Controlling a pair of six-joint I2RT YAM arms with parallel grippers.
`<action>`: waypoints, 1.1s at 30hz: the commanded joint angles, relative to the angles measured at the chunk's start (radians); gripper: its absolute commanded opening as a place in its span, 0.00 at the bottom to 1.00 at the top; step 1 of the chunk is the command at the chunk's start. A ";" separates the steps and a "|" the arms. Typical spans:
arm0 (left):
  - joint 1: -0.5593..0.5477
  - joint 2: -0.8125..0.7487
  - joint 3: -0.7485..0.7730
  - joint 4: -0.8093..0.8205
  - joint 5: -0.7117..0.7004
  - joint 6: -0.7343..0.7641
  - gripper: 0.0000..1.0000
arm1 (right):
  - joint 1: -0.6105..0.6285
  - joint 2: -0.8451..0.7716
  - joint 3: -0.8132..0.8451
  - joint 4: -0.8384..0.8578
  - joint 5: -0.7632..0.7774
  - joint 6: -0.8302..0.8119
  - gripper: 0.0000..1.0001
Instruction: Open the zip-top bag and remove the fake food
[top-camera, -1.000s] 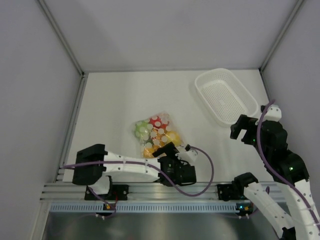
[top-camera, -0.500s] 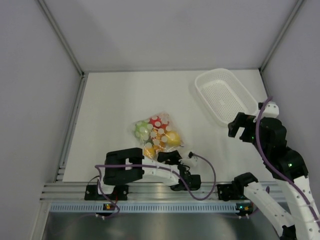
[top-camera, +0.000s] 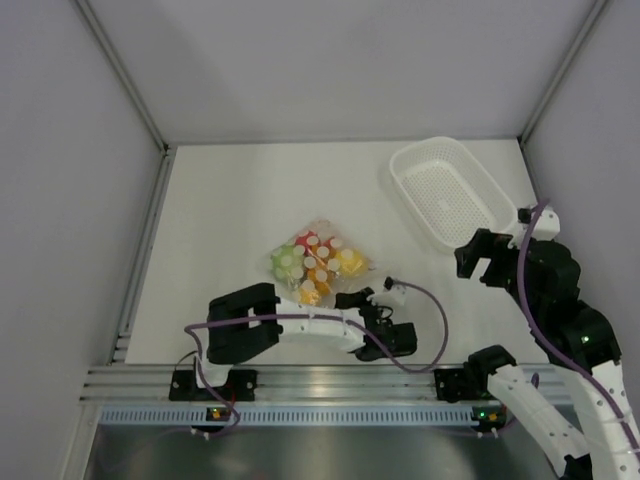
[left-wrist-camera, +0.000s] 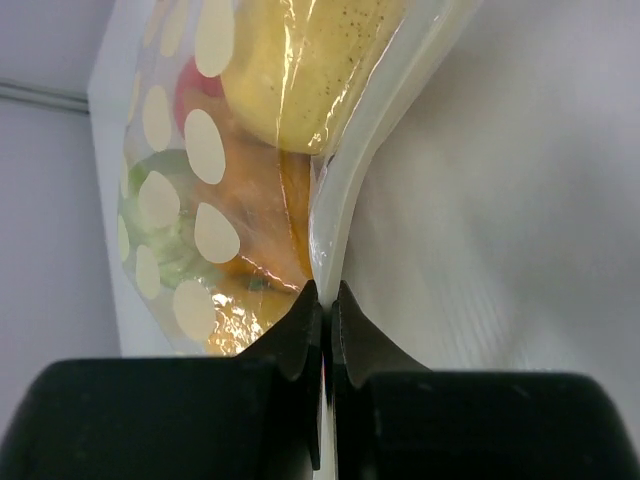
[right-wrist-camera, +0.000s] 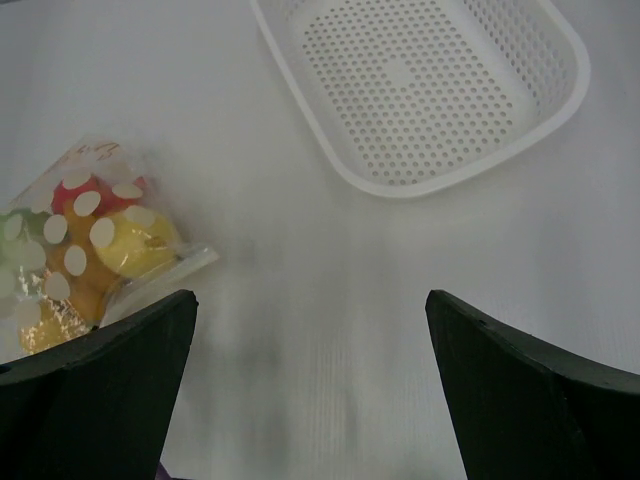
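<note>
I see the zip-top bag (top-camera: 312, 262), clear with white dots, lying on the table (top-camera: 230, 200), one edge pinched in the left gripper (left-wrist-camera: 322, 298). The fake food (top-camera: 349, 262) is all inside: yellow lemon, red, orange and pale-green pieces.

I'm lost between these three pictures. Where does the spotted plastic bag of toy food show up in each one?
Top view: the bag lies mid-table, towards the near edge.
Left wrist view: the bag fills the upper left, its edge pinched in the left claw.
Right wrist view: the bag lies at the left edge.
Shared landmark: the yellow lemon inside the bag shows in all three views.
</note>
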 joint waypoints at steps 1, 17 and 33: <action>0.092 -0.128 0.139 0.005 0.027 -0.021 0.00 | 0.012 -0.034 -0.002 0.107 -0.055 -0.032 0.99; 0.489 -0.322 0.394 0.008 0.315 -0.477 0.00 | 0.011 0.031 -0.143 0.465 -0.865 -0.089 0.99; 0.546 -0.572 0.135 0.011 0.391 -1.289 0.00 | 0.304 0.303 -0.137 0.633 -0.524 -0.207 0.90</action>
